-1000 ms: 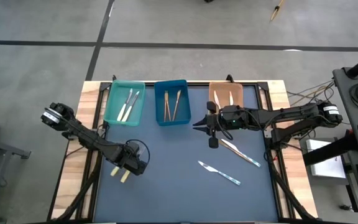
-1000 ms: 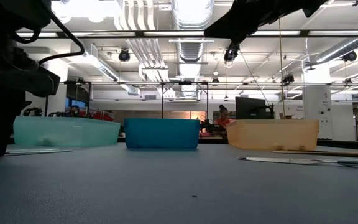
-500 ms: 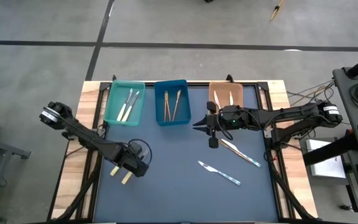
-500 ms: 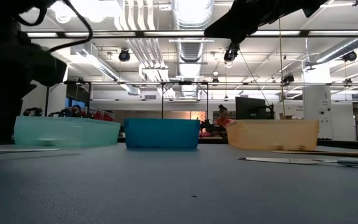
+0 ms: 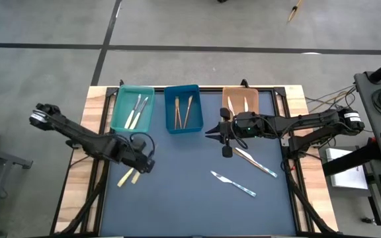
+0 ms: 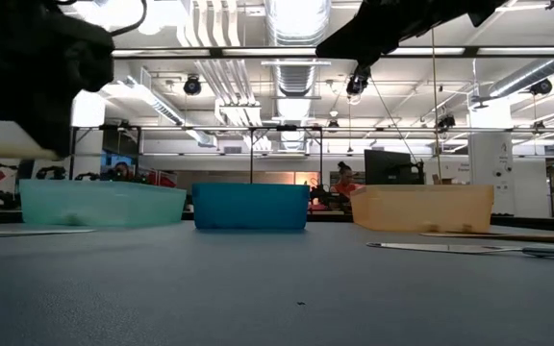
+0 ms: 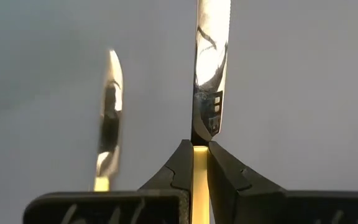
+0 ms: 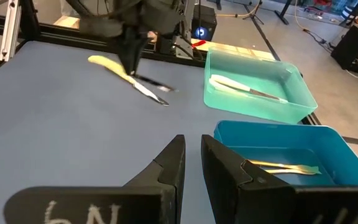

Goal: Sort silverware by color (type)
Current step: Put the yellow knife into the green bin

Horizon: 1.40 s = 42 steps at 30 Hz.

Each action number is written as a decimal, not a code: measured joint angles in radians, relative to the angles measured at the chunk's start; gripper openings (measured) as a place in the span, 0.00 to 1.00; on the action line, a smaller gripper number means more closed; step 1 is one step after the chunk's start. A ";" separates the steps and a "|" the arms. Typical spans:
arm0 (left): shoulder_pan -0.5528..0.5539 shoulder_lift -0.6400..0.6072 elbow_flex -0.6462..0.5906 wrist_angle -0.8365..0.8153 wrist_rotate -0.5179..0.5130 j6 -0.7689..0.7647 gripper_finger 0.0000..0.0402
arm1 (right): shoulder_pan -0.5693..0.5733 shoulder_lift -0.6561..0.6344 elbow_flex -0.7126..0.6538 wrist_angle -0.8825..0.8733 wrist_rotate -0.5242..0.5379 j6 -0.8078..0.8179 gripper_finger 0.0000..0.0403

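High view, left gripper (image 5: 137, 173) lifted cream-handled knife (image 5: 135, 176)

- Three trays stand in a row along the far edge of the mat (image 5: 190, 198): left tray (image 5: 120, 114), middle tray (image 5: 170, 119), right tray (image 5: 227, 99).
- Each tray has silverware lying in it.
- Near the mat's left edge, the left gripper (image 5: 142, 165) holds a knife (image 7: 210, 68); a second knife (image 5: 123, 180) lies just beside it.
- Right of centre, three pieces (image 5: 255, 162) lie on the mat, nearer than the right gripper (image 5: 210, 133).

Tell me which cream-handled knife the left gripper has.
The left gripper holds the raised knife between its fingers; the other one lies loose on the mat beside it.
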 joint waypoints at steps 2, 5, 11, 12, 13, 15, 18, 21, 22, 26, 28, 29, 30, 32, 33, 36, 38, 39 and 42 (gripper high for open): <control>0.039 -0.039 0.000 -0.018 -0.007 0.040 0.02 | 0.000 0.000 0.000 0.000 0.000 -0.004 0.11; 0.116 -0.089 0.000 -0.046 -0.008 0.123 0.02 | 0.000 0.000 0.000 0.001 0.000 -0.005 0.11; 0.334 -0.169 0.000 -0.072 -0.006 0.337 0.02 | 0.000 0.000 0.000 0.001 0.000 -0.005 0.11; 0.375 -0.181 0.000 -0.072 -0.006 0.377 0.02 | 0.000 0.000 0.000 0.001 0.000 -0.005 0.11; 0.417 -0.191 0.000 -0.072 -0.002 0.418 0.02 | 0.000 0.000 0.000 0.001 0.000 -0.005 0.11; 0.505 -0.208 0.000 -0.072 0.007 0.497 0.02 | 0.000 0.000 0.000 0.001 0.000 -0.008 0.11; 0.643 -0.224 0.000 -0.071 0.033 0.590 0.02 | 0.000 0.000 0.000 0.001 0.001 -0.016 0.11; 0.784 -0.223 0.000 -0.071 0.079 0.704 0.02 | 0.000 0.000 0.000 0.001 0.002 -0.019 0.11; 0.828 -0.220 0.000 -0.070 0.089 0.736 0.02 | 0.000 0.000 0.000 0.001 0.002 -0.019 0.11; 0.991 -0.188 0.000 -0.065 0.113 0.868 0.02 | 0.000 0.000 0.000 0.001 0.002 -0.018 0.11; 1.069 -0.167 0.000 -0.063 0.133 0.935 0.02 | 0.000 0.000 0.000 0.001 0.002 -0.021 0.11; 1.107 -0.154 0.003 -0.066 0.137 0.965 0.02 | 0.000 0.000 0.000 0.001 0.002 -0.023 0.11; 1.141 -0.139 0.011 -0.071 0.143 0.994 0.02 | 0.000 0.000 0.000 0.001 0.002 -0.024 0.11; 1.200 -0.109 0.040 -0.069 0.159 1.048 0.02 | 0.000 0.000 0.000 0.001 0.002 -0.027 0.11; 1.224 -0.093 0.060 -0.069 0.160 1.073 0.02 | 0.000 0.000 0.000 0.001 0.002 -0.028 0.11; 1.274 -0.037 0.131 -0.076 0.161 1.147 0.02 | 0.000 -0.001 0.000 0.001 0.002 -0.030 0.11; 1.299 0.002 0.185 -0.101 0.161 1.189 0.02 | 0.000 -0.001 0.000 0.001 0.002 -0.031 0.11; 1.309 0.024 0.211 -0.113 0.161 1.206 0.02 | 0.000 -0.001 0.000 0.001 0.002 -0.031 0.11; 1.329 0.089 0.267 -0.144 0.161 1.249 0.02 | 0.000 -0.001 0.000 0.001 0.002 -0.031 0.11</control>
